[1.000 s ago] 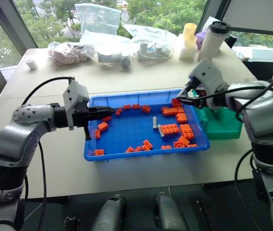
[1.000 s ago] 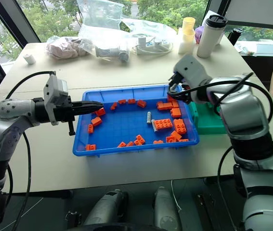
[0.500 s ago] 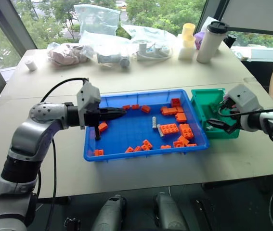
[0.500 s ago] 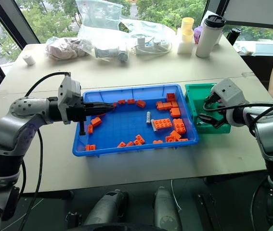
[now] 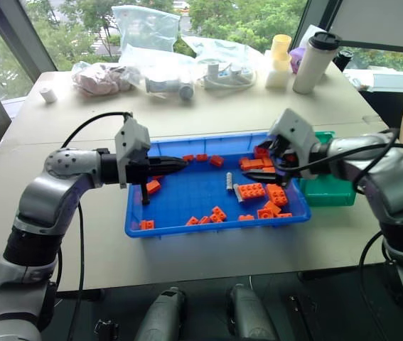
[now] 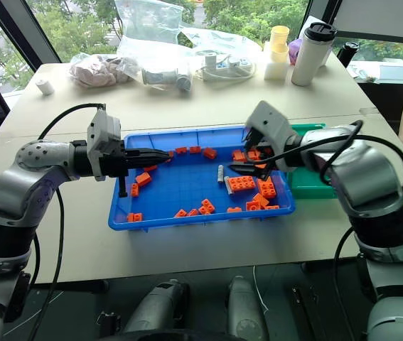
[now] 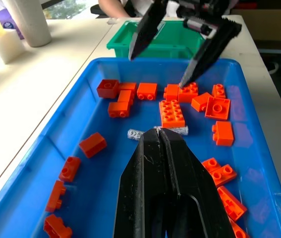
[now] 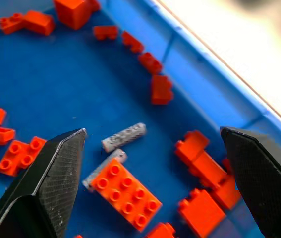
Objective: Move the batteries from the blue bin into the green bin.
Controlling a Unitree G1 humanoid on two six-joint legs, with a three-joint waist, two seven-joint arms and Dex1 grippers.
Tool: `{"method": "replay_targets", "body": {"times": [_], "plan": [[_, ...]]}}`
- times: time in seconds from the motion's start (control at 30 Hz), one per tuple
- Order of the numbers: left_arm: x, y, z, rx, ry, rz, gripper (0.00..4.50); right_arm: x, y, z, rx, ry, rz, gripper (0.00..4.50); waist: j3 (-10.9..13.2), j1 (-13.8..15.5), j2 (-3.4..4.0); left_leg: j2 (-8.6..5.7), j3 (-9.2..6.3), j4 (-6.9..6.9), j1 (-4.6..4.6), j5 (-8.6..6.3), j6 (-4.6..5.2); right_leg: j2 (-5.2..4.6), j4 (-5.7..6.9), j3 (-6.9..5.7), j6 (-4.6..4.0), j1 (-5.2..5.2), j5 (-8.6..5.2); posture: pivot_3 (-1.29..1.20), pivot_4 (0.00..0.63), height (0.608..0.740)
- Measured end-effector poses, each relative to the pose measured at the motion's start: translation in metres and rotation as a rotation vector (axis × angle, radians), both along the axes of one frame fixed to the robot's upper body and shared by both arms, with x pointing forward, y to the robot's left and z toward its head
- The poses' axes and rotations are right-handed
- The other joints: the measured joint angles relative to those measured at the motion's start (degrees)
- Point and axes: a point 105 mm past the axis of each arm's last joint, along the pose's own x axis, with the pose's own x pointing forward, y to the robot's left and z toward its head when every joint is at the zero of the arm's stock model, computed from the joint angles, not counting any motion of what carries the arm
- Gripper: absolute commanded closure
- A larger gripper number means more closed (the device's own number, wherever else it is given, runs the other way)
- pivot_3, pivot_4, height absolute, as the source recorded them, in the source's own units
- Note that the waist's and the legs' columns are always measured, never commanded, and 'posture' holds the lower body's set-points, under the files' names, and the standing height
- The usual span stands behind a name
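Head views: the wide, shallow bright-blue plastic bin point(image 5: 138, 229) holds two small silver-grey cylindrical batteries point(image 5: 229, 182) amid glossy orange studded toy bricks point(image 5: 251, 190). The right gripper point(image 5: 276, 165) hangs spread and empty just beside them; the tall-walled teal-green plastic bin point(image 5: 329, 190) touches the blue bin's right side.

Left wrist view: the left gripper point(image 7: 163, 136) is clenched, empty.

Right wrist view: one battery point(image 8: 124, 137) lies clear; the other point(image 8: 103, 168) hugs a brick, so closing there probably grabs or nudges the brick.

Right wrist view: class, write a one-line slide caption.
Open right gripper above two batteries among orange bricks in the blue bin.
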Motion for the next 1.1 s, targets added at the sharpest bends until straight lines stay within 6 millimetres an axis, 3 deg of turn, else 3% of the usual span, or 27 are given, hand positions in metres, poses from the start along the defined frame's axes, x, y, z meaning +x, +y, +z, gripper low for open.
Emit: {"method": "replay_targets", "body": {"times": [0.33, 0.57, 0.87, 1.03, 1.1], "plan": [[-0.004, 0.016, -0.003, 0.025, 0.002, 0.069, 4.50, 0.020, 0.010, -0.054, -0.145, 0.032, 0.122, 0.06, 0.00, -0.38, 0.00, 0.04, 0.00, -0.05, 0.04, 0.08, -0.15, 0.08, 0.02, 0.02, 0.00, -0.04, 0.00, 0.00, 0.150, 0.740], [-0.007, 0.016, 0.001, 0.017, -0.017, 0.086, 4.50, 0.045, 0.010, -0.060, -0.182, -0.007, 0.147, 0.06, 0.00, -0.24, -0.01, 0.03, 0.00, -0.03, 0.04, 0.18, -0.31, 0.08, 0.02, 0.02, 0.00, -0.02, 0.00, 0.00, 0.150, 0.740], [-0.008, 0.017, 0.001, 0.027, -0.019, 0.101, 4.50, 0.051, 0.010, -0.065, -0.195, 0.031, 0.194, 0.06, 0.00, -0.36, -0.01, 0.04, -0.02, -0.04, 0.05, 0.20, -0.36, 0.10, 0.03, 0.02, 0.00, -0.02, 0.00, 0.00, 0.150, 0.740], [-0.008, 0.018, -0.001, 0.026, -0.013, 0.109, 4.50, 0.051, 0.011, -0.066, -0.188, 0.045, 0.205, 2.24, 0.00, -0.36, -0.01, 0.03, -0.02, -0.04, 0.05, 0.21, -0.36, 0.10, 0.04, 0.02, 0.00, -0.02, 0.00, 0.00, 0.150, 0.740], [-0.008, 0.018, 0.000, 0.025, -0.015, 0.110, 4.50, 0.052, 0.011, -0.066, -0.187, 0.045, 0.199, 2.29, 0.00, -0.33, -0.01, 0.03, -0.02, -0.04, 0.05, 0.21, -0.37, 0.10, 0.04, 0.02, 0.00, -0.02, 0.00, 0.00, 0.150, 0.740]]}}
